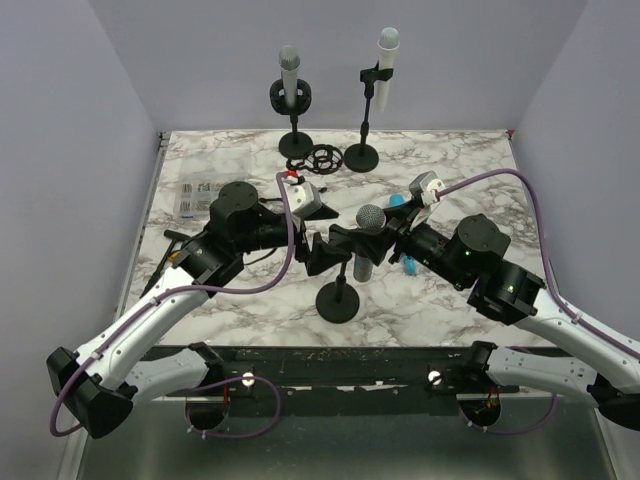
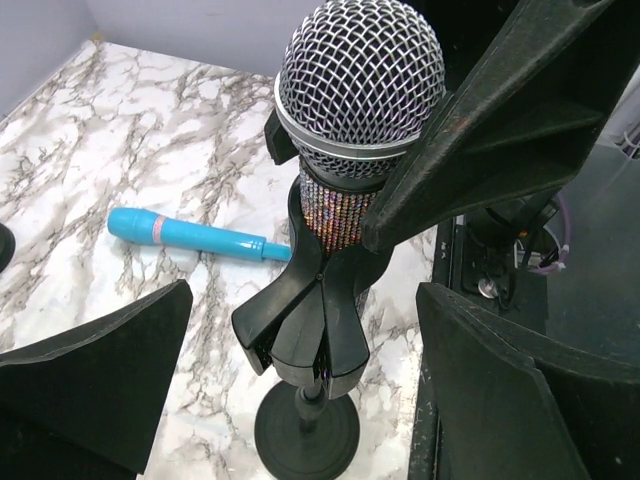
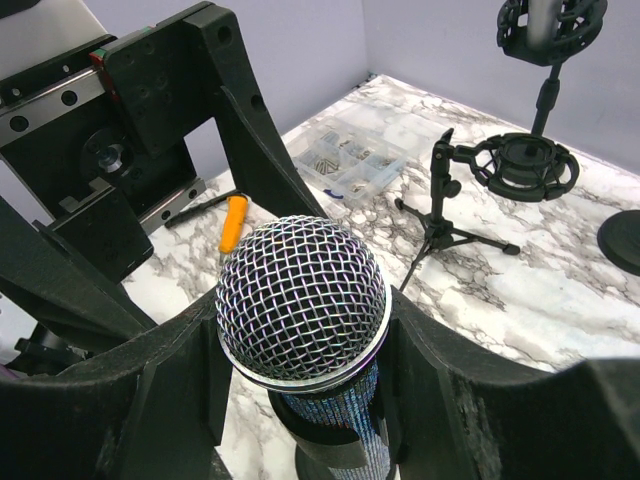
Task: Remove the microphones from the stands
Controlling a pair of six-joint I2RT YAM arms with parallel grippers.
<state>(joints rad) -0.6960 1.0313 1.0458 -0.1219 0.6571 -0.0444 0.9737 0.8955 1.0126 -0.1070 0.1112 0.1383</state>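
Note:
The microphone [image 1: 371,218], with a silver mesh head and a glittery body, sits upright in the black clip [image 2: 310,320] of a short stand with a round base [image 1: 338,301]. My right gripper [image 3: 300,340] is shut on the microphone [image 3: 300,300], its fingers [image 3: 450,380] pressing both sides just under the head's ring. My left gripper [image 2: 305,330] is open. Its fingers [image 2: 90,380] stand wide on either side of the clip, apart from it. In the top view the left gripper [image 1: 325,250] is left of the stand and the right gripper [image 1: 388,235] is right of it.
A blue microphone [image 2: 195,235] lies on the marble behind the stand. Two other stands with microphones [image 1: 290,90] [image 1: 385,60] are at the back, with a shock mount [image 1: 325,157] between them. A small tripod mount [image 3: 520,165], a clear parts box [image 3: 345,160] and an orange-handled tool [image 3: 232,222] lie nearby.

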